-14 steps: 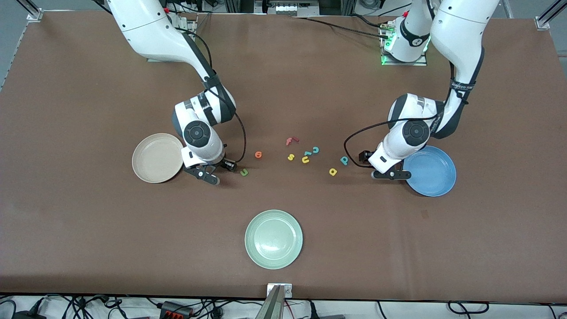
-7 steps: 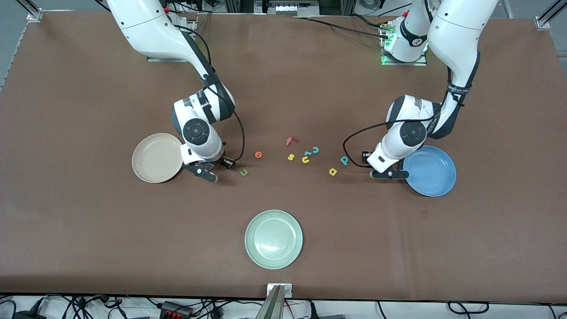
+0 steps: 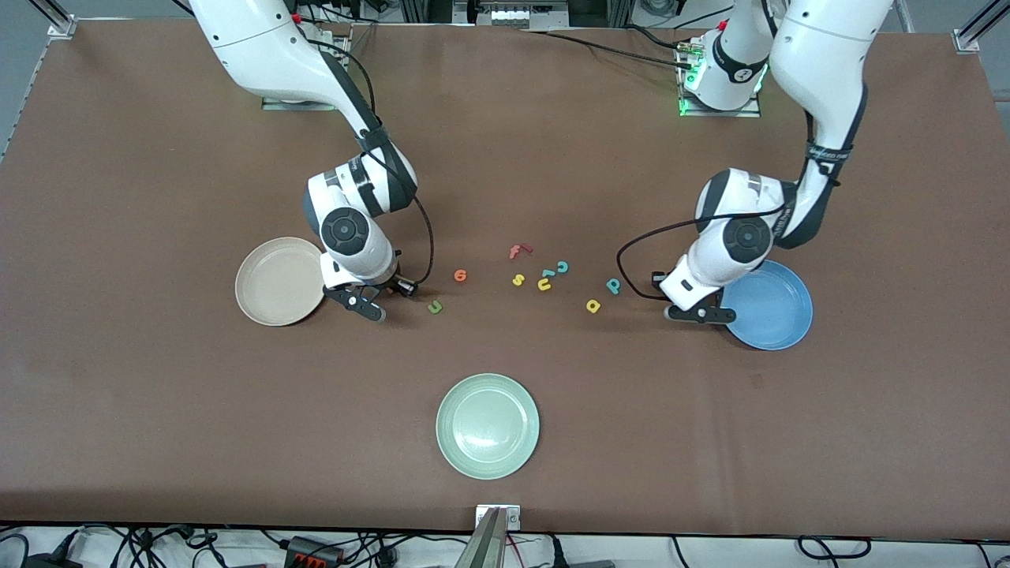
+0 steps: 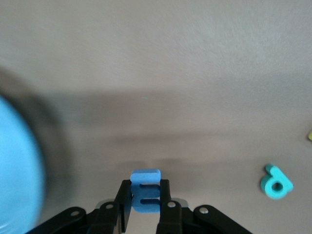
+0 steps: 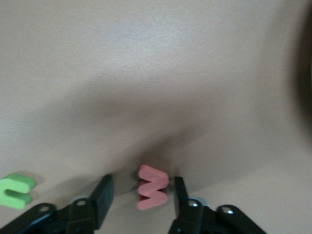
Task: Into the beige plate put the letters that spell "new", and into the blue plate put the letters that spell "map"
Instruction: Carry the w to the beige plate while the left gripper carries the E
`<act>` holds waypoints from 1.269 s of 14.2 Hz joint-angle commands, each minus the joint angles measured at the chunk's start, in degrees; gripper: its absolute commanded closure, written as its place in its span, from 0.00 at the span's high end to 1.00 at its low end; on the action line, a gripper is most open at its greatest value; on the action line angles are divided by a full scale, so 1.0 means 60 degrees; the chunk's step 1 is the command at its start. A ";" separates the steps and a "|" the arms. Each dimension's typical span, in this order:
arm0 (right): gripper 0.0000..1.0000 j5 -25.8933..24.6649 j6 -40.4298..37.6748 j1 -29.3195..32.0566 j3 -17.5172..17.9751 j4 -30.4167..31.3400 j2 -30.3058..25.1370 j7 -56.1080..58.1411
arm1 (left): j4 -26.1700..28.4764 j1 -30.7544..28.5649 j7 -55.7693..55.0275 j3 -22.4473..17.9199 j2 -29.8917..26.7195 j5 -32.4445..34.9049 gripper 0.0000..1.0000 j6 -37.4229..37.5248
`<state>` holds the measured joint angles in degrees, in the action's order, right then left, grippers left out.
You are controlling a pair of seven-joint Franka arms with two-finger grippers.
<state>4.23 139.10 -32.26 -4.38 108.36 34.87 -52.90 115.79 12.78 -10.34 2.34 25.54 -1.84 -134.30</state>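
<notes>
Plainly, both arms were low over the counter, one working at each end of the scattered letters. Seen from the front, the left claw sat at the rim of the blue plate, on the side facing the letters. In the left wrist view, low in the frame, it was clamped on the blue m, which lay flat between the fingers; whether the m had left the counter could not be told. The teal p and the yellow a lay near that claw, the a nearer the front camera. The right claw sat just beside the beige plate, between it and the green n. The right wrist view showed its fingers apart, straddling the pinkish-red w, with a gap on one side of the letter. The orange e lay near the n, farther from the camera. The red f, yellow s, yellow u and teal c clustered mid-frame. Both plates held nothing. The pale green plate lay in the lower middle of the frame.
</notes>
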 commanded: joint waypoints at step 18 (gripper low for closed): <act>0.15 0.0071 -0.2852 0.3353 -0.0046 0.0894 -0.2047 0.6163 | -0.1046 -0.1793 0.2163 0.0924 -0.0491 0.1025 1.00 0.2213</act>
<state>4.29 121.47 -13.87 -5.60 110.32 23.66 -19.28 110.84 2.01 3.00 4.52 24.36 3.38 -123.72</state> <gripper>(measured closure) 0.731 0.207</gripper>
